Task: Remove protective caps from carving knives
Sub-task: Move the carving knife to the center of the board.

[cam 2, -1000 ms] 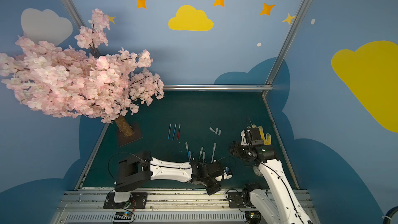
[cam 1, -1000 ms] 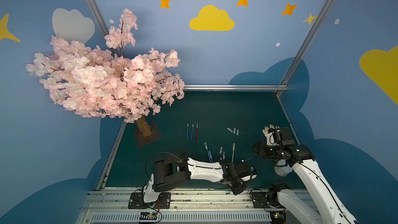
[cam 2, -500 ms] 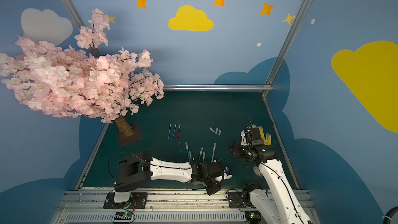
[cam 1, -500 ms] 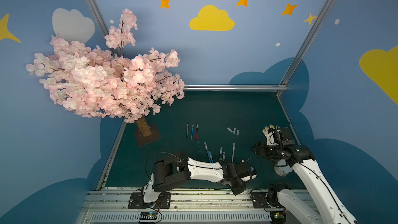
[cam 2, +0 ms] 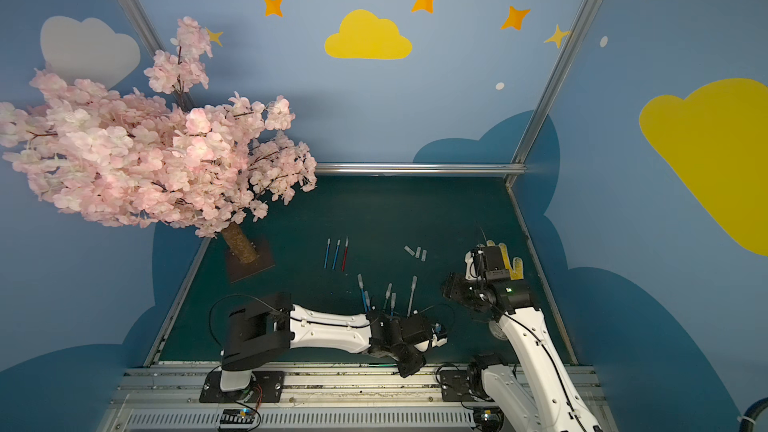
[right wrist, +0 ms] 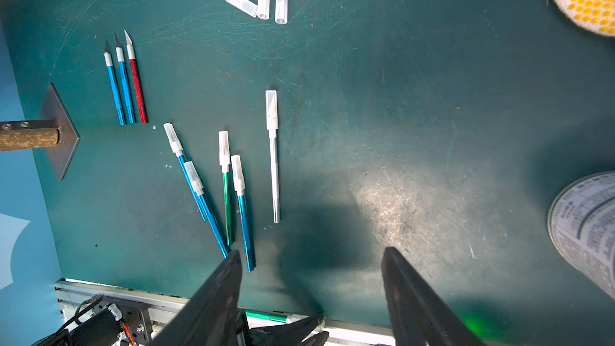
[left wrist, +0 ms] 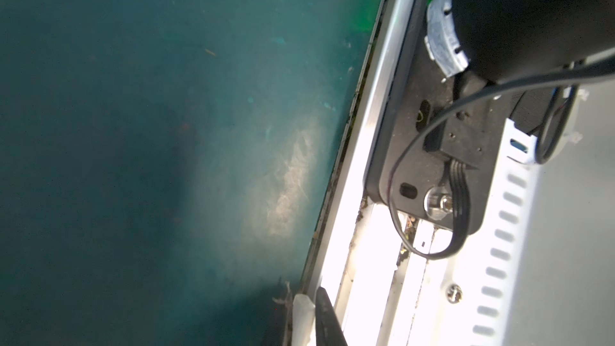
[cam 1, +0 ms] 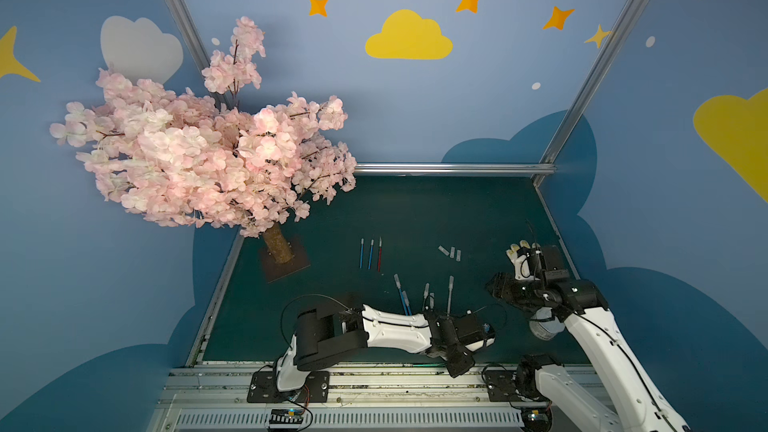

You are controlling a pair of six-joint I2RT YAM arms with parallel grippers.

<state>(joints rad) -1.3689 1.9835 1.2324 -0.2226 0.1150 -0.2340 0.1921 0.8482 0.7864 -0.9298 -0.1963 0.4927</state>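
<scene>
Right pincer [right wrist: 311, 251] gapes wide (left arm [cam 1: 390, 328] outstretched).

In both top views soft, even light is seen, and lines are straight out to the edges. In the left wrist view the rail [left wrist: 352, 261] is blown out white and the mat [left wrist: 133, 128] is blurred and dim. In the right wrist view a dark shadow is cast just ahead of the right gripper [right wrist: 311, 251], with glare beside it.
</scene>
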